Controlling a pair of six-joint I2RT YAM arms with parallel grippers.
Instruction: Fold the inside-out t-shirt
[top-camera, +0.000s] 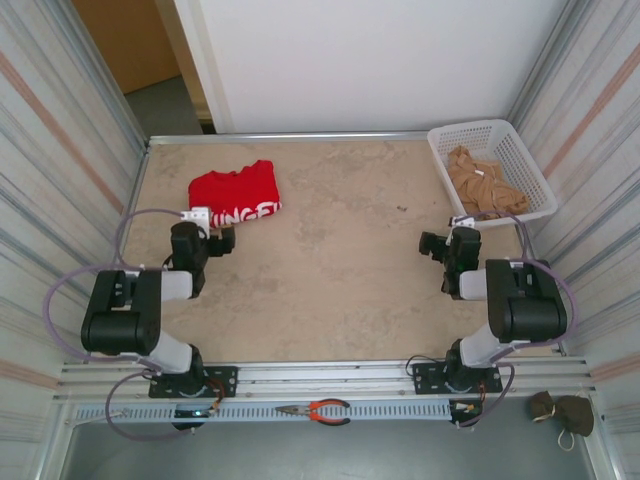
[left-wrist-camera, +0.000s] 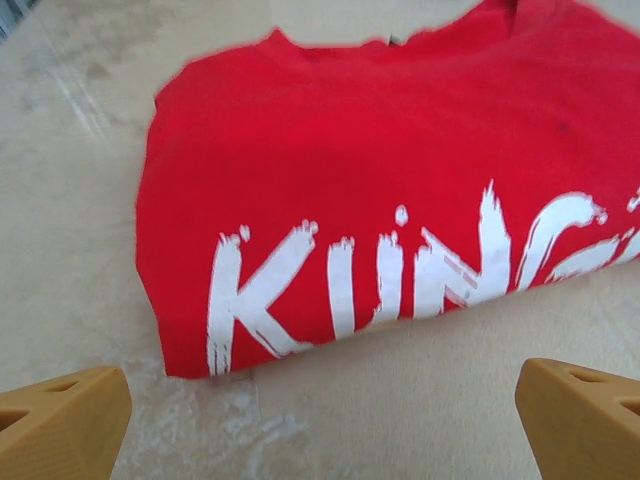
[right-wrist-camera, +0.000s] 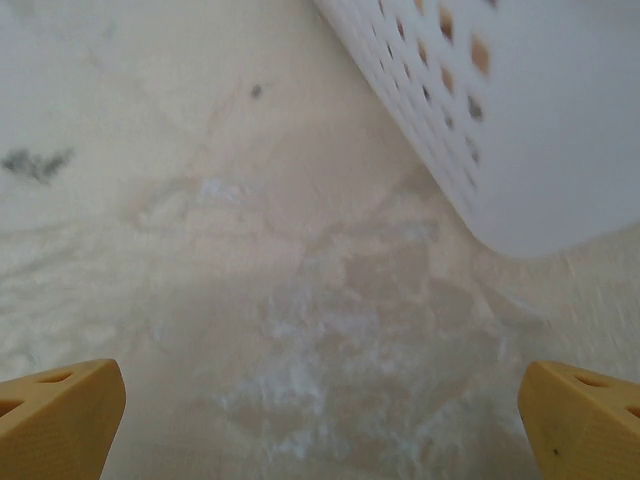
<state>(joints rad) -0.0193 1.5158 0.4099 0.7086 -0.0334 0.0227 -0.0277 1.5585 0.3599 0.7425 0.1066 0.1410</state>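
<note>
Top external view: the bright red cloth t-shirt with white printed lettering (top-camera: 235, 192) lies as a compact folded bundle on the far left part of the mottled beige counter (top-camera: 340, 270), lettering facing up. My left claw (top-camera: 200, 235) sits just on the near side of it, pointed toward the shirt. My right claw (top-camera: 452, 240) is well apart from the shirt, over on the right side of the counter, near the front corner of a white perforated plastic basket (top-camera: 490, 135) that holds a crumpled tan-beige cloth garment (top-camera: 485, 185). A pair of orange-handled pliers (top-camera: 320, 410) lies on the metal rail between my two bases.

From my left wrist, the left claw (left-wrist-camera: 320, 410) is spread wide: its two tan fingers (left-wrist-camera: 60, 420) stand at opposite bottom corners with nothing between them but bare counter. The red t-shirt (left-wrist-camera: 350, 180) lies just ahead; its near folded edge, where the white letters run, is close to my fingers but not touching them. I hold nothing on this side.

From my right wrist, the right claw (right-wrist-camera: 320, 415) is likewise released and fully spread, fingers (right-wrist-camera: 580, 420) far apart above bare counter. The rounded corner of the white basket (right-wrist-camera: 540, 120) is ahead and to the right, apart from my fingers. This claw grips nothing and touches nothing.
</note>
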